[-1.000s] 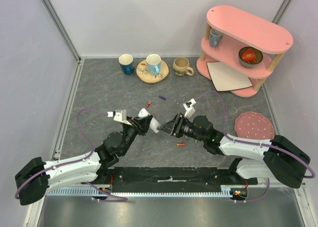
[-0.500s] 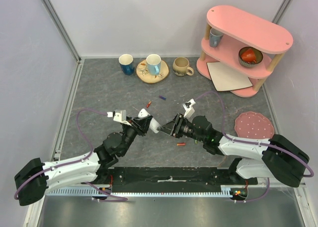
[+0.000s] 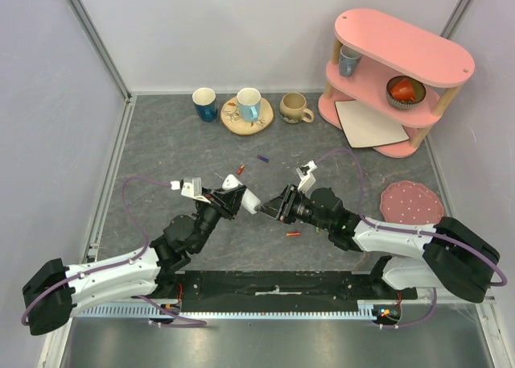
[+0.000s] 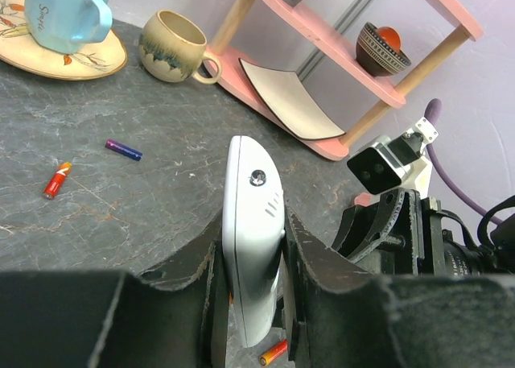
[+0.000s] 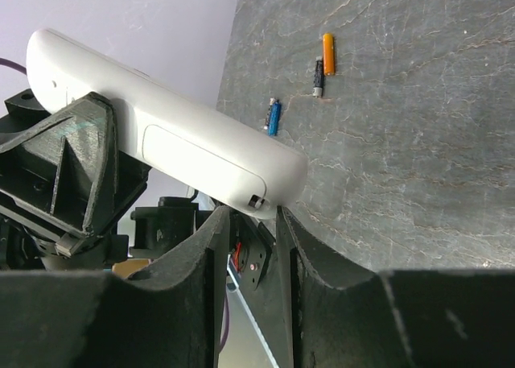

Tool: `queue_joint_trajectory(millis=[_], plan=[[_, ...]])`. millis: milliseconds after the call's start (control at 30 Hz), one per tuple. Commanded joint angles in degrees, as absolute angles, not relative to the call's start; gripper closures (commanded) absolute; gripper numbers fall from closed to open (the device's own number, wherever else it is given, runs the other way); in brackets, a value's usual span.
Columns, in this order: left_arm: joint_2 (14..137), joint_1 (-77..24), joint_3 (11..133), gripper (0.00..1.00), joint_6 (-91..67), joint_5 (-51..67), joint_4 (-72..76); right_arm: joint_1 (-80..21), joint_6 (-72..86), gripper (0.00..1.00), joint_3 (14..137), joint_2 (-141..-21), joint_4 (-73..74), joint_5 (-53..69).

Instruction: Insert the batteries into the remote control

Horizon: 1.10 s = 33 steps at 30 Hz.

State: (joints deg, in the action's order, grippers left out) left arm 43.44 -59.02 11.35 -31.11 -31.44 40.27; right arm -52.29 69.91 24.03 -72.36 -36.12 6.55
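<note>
My left gripper (image 3: pixel 238 200) is shut on the white remote control (image 3: pixel 249 203) and holds it edge-up above the table. In the left wrist view the remote control (image 4: pixel 256 183) stands squeezed between the pads. My right gripper (image 3: pixel 271 209) meets it from the right. In the right wrist view the remote control (image 5: pixel 161 130) shows its back with the battery cover (image 5: pixel 197 155). Its rounded end rests at the tips of my right gripper (image 5: pixel 253 217), whose jaws stand narrowly apart with nothing between them. Batteries lie loose on the table: a red one (image 3: pixel 240 169), a purple one (image 3: pixel 262 158), an orange one (image 3: pixel 294 233).
At the back stand a blue cup (image 3: pixel 204 104), a light blue mug (image 3: pixel 249 104) on a wooden plate, and a beige mug (image 3: pixel 294 107). A pink shelf (image 3: pixel 402 50) at the back right holds a bowl (image 3: pixel 405 90) and a white square card (image 3: pixel 370 124). A pink spotted mat (image 3: pixel 411 203) lies right.
My right gripper's jaws have narrowed at the remote control's end. The left gripper keeps its hold, and both arms have barely shifted.
</note>
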Motion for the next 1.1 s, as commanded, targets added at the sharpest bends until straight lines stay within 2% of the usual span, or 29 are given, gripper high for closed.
queue_joint_trajectory(millis=[0, 1067], plan=[[42.3, -59.6, 13.5, 0.98, -29.0, -33.1, 42.0, -52.5, 70.4, 0.64, 25.6, -72.2, -37.2, 4.4], [42.2, -60.7, 13.2, 0.98, -30.3, -33.1, 41.9, -52.6, 71.5, 0.81, 28.3, -74.6, -37.4, 3.8]])
